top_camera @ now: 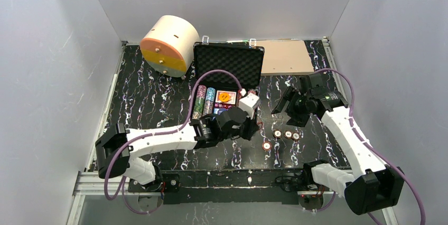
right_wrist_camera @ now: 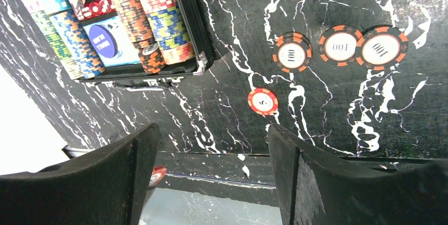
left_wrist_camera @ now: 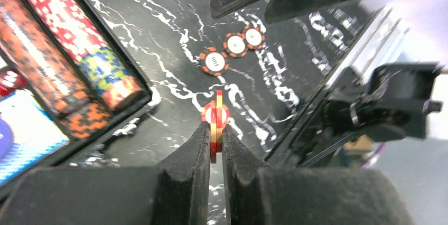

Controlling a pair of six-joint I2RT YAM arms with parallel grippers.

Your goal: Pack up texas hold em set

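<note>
A robotics lab cell: plain white panels (top_camera: 47, 66) box in a black marbled counter (top_camera: 153, 103) edged by aluminium frame (top_camera: 100, 183), with cabled left arm (top_camera: 158, 139) and right arm (top_camera: 346, 124) bolted on.

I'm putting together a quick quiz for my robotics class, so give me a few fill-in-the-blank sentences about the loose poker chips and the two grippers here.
1. ___ black-and-orange chips lie in a row, each marked 100.
2. The lone red chip lying flat shows the number ___.
3. The left gripper has its jaws ___ on an edge-on chip.
4. The right gripper has its jaws ___, with nothing between them.

Missing words: three; 5; shut; open.
</note>
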